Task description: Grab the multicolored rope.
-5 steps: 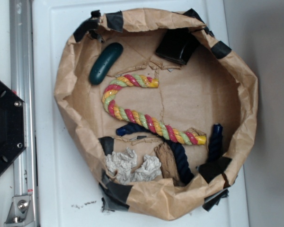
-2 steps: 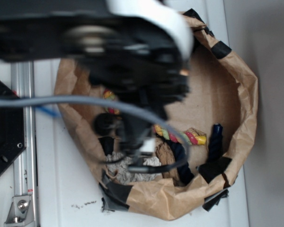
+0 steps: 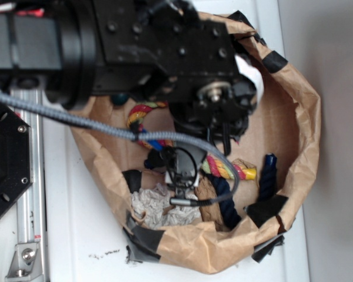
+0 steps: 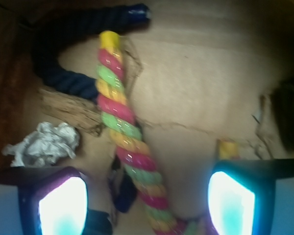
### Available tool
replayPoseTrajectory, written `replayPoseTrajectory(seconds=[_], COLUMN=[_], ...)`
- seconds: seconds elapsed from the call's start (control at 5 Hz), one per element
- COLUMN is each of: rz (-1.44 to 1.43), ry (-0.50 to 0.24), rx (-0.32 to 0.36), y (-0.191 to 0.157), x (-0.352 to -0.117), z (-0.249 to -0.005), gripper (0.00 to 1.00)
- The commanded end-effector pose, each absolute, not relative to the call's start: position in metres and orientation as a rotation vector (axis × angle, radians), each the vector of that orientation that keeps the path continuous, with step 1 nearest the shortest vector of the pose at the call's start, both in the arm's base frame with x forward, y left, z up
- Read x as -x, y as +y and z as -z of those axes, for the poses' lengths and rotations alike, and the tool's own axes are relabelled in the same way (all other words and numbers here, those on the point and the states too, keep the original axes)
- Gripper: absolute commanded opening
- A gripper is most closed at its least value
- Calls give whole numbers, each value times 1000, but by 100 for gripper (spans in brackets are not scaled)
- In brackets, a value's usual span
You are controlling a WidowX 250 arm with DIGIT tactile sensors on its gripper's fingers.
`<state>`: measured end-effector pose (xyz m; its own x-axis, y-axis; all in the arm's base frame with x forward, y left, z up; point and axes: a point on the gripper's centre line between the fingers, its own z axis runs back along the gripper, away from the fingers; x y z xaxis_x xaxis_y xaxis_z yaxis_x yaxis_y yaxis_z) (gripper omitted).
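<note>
Multicolored rope (image 4: 121,134), thick and glossy-twisted in red, yellow, green, lies on creased brown paper (image 4: 201,88) between the released end effector (image 4: 147,203) pads.

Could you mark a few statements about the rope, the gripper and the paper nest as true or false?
1. The gripper is open. True.
2. The multicolored rope runs between the fingers in the wrist view. True.
3. The gripper already has the rope lifted. False: it lies on the brown paper.
4. The navy rope lies beside the multicolored rope. True.
5. The crumpled paper is bright red. False: it is grey-white.
</note>
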<state>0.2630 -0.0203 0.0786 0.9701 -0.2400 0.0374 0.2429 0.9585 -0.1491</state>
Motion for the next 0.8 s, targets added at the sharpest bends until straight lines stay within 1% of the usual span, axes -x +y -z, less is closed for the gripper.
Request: replayPoseTrajectory(seconds=[0.0, 0.2, 0.4, 0.6], rz=[277, 263, 353, 348], ry=[51, 72, 55, 121], rx=[156, 124, -23, -78], y=[-51, -56, -69, -73], x=[-282, -292, -294, -299], z=[-62, -55, -50, -44], gripper=[100, 100, 86, 0])
